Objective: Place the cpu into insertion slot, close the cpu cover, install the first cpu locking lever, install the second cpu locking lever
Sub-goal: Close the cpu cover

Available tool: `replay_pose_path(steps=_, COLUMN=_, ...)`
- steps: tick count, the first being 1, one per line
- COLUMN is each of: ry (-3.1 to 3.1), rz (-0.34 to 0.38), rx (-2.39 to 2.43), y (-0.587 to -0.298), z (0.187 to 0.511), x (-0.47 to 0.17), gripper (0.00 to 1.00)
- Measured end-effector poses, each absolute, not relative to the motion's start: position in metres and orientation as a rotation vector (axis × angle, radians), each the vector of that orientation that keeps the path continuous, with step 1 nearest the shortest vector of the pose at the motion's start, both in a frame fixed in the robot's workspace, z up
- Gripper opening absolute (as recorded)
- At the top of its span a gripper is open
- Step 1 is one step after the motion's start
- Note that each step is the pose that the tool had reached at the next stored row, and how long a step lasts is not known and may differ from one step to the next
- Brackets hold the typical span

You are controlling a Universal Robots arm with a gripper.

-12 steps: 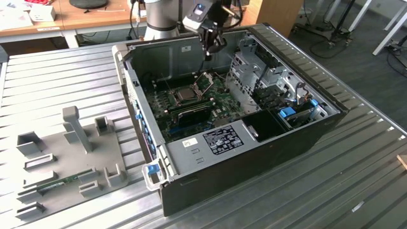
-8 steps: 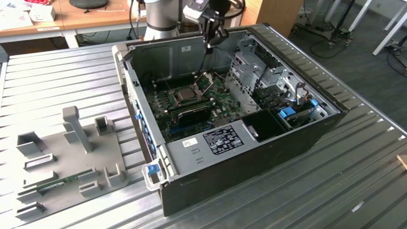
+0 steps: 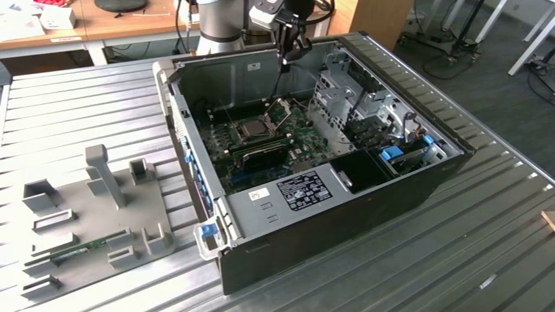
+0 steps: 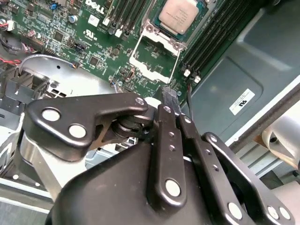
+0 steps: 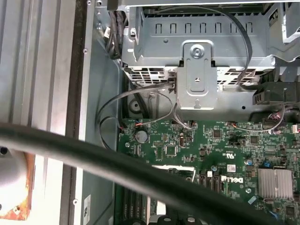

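In the exterior view, an open computer case [image 3: 407, 175] lies on a ribbed metal table [image 3: 485, 247], with the green motherboard [image 3: 286, 153] facing up. The cpu [image 3: 254, 128] sits in the insertion slot [image 3: 240, 123]. The cpu cover [image 3: 279, 107] stands open on the side of the slot nearer the arm. The gripper [image 3: 280, 79] hangs inside the case just above that cover, and its long thin fingers are drawn together with nothing between them. In the second wrist view, the cpu [image 4: 182, 14] rests flat in the insertion slot [image 4: 151, 26]. The cpu cover [image 4: 145, 69] is swung away beside it, with board showing through its cut-out. The gripper [image 4: 169, 96] is pinched narrow close to the cover's free edge, though contact cannot be told. Memory slots [image 4: 126, 11] run beside the socket. In the first wrist view, the motherboard [image 5: 187, 145] lies below a grey metal drive cage [image 5: 197, 51], and a thick black cable [image 5: 93, 159] crosses in front.
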State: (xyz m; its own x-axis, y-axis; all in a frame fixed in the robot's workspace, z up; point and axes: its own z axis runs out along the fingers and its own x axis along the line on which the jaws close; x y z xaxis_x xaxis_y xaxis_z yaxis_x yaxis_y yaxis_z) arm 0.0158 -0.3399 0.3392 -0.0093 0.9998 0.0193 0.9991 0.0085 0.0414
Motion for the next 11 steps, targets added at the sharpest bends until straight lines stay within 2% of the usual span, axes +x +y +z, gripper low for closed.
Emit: replay_pose_path(steps=11, ry=2.22, rz=0.067, rx=2.2, y=-0.3398, z=0.339, x=0.0219, gripper=0.11)
